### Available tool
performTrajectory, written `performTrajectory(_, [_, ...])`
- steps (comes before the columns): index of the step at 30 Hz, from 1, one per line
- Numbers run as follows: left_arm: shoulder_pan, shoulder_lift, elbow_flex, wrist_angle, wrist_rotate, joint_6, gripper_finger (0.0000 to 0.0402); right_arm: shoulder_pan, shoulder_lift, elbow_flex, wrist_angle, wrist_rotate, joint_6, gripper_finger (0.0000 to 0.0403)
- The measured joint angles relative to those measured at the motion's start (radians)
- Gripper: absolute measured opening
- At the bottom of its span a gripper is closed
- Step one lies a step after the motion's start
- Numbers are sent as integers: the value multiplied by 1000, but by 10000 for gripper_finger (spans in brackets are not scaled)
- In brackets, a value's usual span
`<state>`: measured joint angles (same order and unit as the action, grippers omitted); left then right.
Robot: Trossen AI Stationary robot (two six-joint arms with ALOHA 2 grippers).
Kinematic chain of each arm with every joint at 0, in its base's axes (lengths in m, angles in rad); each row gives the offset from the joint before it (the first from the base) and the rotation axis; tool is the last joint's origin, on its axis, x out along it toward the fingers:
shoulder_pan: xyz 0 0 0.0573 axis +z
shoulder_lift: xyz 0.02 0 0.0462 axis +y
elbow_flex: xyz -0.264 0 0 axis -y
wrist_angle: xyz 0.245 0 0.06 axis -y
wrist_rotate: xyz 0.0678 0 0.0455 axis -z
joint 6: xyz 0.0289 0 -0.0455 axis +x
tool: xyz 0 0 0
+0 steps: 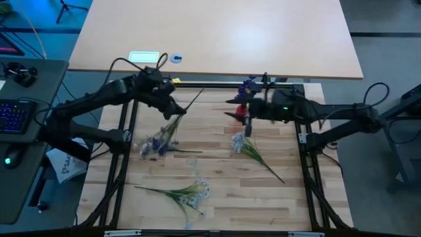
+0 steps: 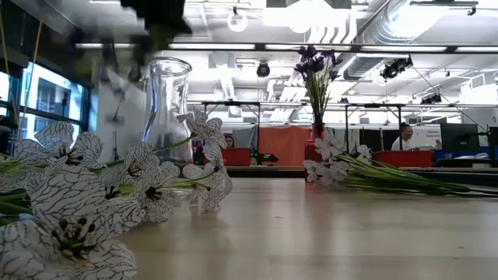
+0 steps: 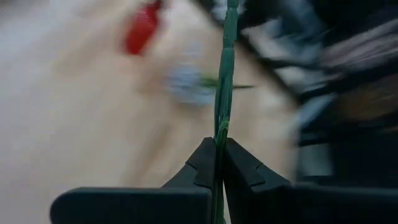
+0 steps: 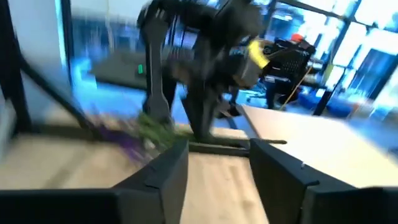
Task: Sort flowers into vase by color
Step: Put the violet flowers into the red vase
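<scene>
We grip a purple sprig

Our left end effector (image 3: pixel 219 163) is clamped on a purple flower's stem (image 3: pixel 224 81); our right end effector (image 4: pixel 217 163), fingers apart, hovers beside the red vase (image 1: pixel 245 110).

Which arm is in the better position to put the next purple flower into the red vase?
Probably the left. The left gripper is shut on a green stem of a purple flower. The right gripper is open and empty beside the red vase.
</scene>
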<state>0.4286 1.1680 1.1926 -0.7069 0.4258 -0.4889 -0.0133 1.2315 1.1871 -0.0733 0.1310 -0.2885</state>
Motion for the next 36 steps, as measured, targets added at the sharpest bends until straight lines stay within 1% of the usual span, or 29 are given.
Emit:
performTrajectory(2, [-7, 7, 31, 10, 77, -138, 1, 11, 68, 88, -75, 26, -138, 197])
performTrajectory(6, [-28, 21, 71, 60, 123, -346, 1, 46, 203, 265, -162, 94, -352, 228])
performTrajectory(8, [-32, 20, 80, 96, 124, -397, 0, 73, 259, 341, -190, 146, -437, 234])
performTrajectory(12, [-31, 21, 81, 148, 124, -427, 0, 119, 363, 467, -255, 292, -545, 232])
performTrajectory(15, [-32, 20, 81, 152, 137, -418, 0, 138, 436, 542, -300, 389, -569, 223])
performTrajectory(20, [-48, 20, 81, 152, 184, -400, 0, 154, 542, 646, -308, 510, -566, 214])
performTrajectory(25, [-64, 19, 81, 142, 184, -373, 0, 160, 608, 703, -317, 536, -559, 211])
performTrajectory(31, [-70, 20, 81, 146, 151, -372, 0, 159, 619, 699, -319, 554, -559, 207])
performTrajectory(33, [-70, 19, 81, 147, 131, -371, 0, 159, 619, 698, -319, 554, -570, 195])
performTrajectory(36, [-70, 19, 81, 153, 112, -345, 0, 159, 619, 698, -322, 554, -584, 163])
